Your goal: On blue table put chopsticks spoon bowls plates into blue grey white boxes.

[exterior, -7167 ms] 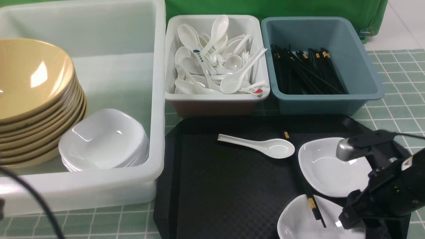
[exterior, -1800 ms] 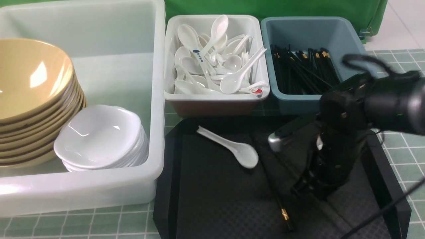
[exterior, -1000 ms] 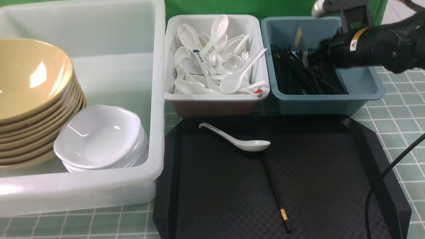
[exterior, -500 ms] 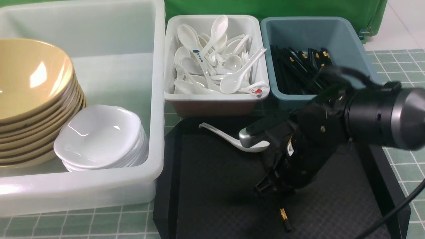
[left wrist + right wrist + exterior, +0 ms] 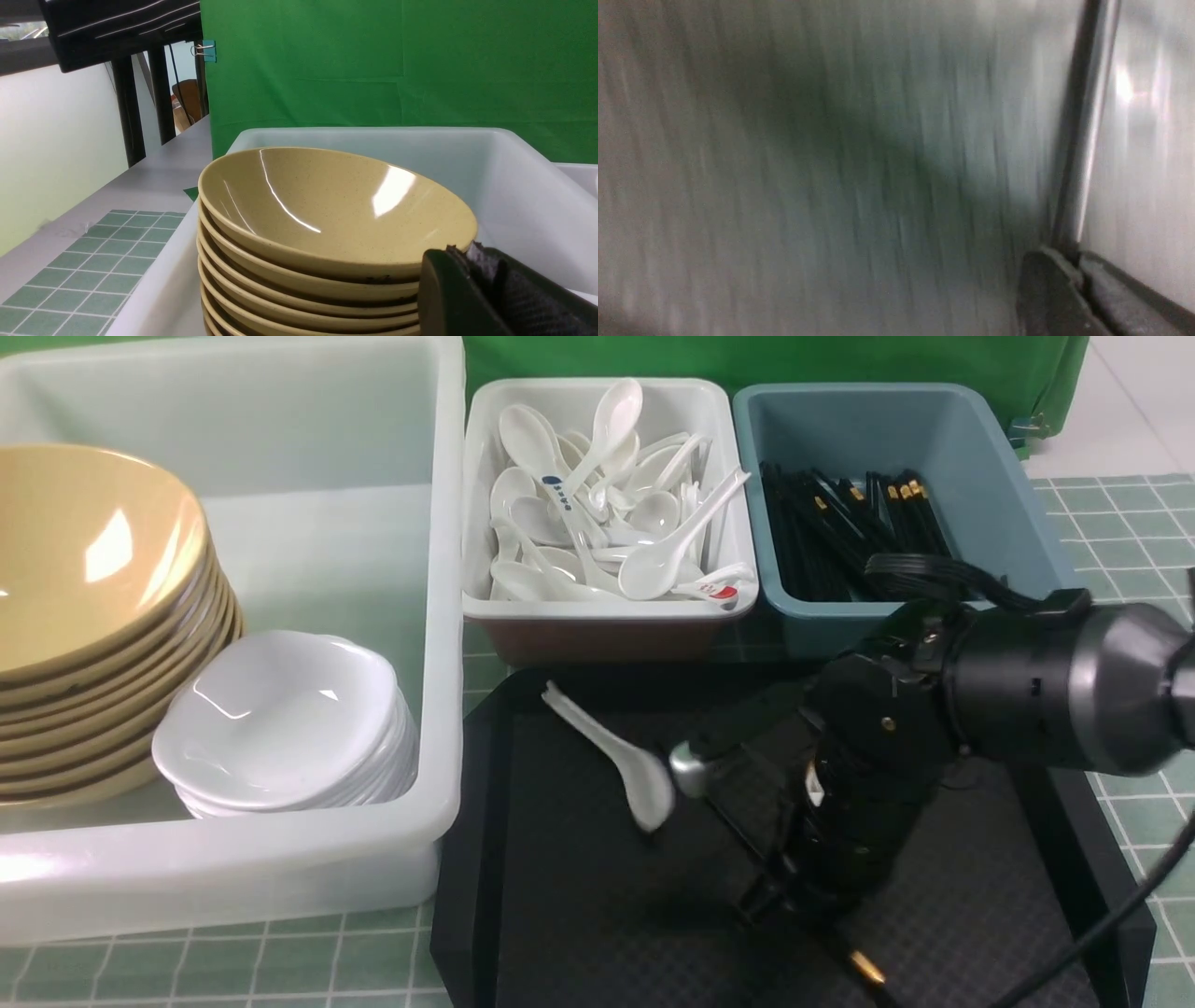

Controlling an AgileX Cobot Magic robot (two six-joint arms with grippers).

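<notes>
Chopstick (image 5: 865,973) is in the pinch! The right gripper (image 5: 1070,257) has its jaws pressed together on the thin black shaft, low over the middle of the black tray (image 5: 579,915). The left gripper (image 5: 483,275) sits closed beyond the tray's left side, by the bowls (image 5: 327,219), with nothing seen in it.

The risk now is that a slick, skinny stick held at one spot can pivot or slide out on the lift. A swinging tail could clip the spoon (image 5: 624,767), which lies on the tray just beside the wrist. It could also snag the rim of the blue-grey bin (image 5: 1018,523) past the tray's far edge.

The long axis runs diagonally, with the gold-banded end pointing at the tray's near edge, slightly right. The other end is hidden under the arm.
</notes>
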